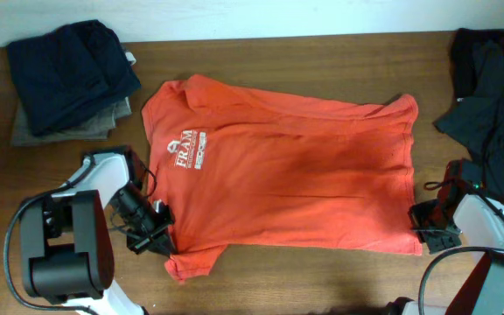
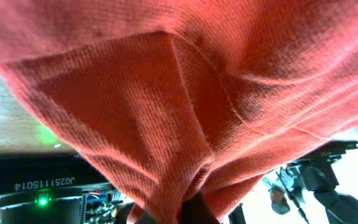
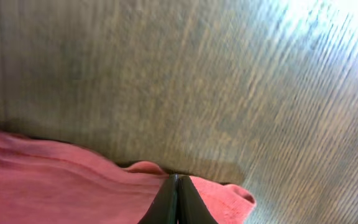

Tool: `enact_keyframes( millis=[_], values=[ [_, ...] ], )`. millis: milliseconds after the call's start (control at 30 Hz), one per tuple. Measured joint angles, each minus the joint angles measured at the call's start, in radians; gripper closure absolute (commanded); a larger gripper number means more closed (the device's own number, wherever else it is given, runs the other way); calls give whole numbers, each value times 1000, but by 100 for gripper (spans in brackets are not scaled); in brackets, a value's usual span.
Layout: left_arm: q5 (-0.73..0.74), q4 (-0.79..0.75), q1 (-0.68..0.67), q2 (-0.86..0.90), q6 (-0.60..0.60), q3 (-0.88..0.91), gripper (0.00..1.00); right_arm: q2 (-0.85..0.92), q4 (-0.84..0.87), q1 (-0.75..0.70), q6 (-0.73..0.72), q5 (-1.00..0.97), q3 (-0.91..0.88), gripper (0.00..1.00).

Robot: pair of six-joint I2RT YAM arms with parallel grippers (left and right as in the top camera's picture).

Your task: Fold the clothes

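Wooden table (image 1: pixel 322 284), spread red-orange T-shirt (image 1: pixel 296 175)

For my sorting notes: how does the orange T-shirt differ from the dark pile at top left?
The orange T-shirt lies spread open; the dark pile is folded. The T-shirt bears white lettering; the pile none. The left gripper and right gripper pinch the T-shirt; nothing touches the pile. Both rest on the table.

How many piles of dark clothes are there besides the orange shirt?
2: a folded stack at top left in the overhead view, a loose black heap at its right edge. Either may hide more.
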State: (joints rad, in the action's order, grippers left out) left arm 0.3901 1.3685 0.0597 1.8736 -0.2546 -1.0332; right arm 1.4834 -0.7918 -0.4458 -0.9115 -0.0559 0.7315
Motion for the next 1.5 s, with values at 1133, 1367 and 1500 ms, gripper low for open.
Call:
enact_keyframes(
  millis=[1133, 1367, 1500],
  values=[
    [-68, -42, 0, -294, -127, 211, 42, 2, -34, 0, 72, -14, 87, 60],
    [-77, -119, 0, -294, -98, 173, 41, 6, -159, 0, 152, -14, 244, 45],
    [-80, -215, 0, -294, -46, 69, 45, 6, -157, 0, 258, 55, 329, 26]
  ],
)
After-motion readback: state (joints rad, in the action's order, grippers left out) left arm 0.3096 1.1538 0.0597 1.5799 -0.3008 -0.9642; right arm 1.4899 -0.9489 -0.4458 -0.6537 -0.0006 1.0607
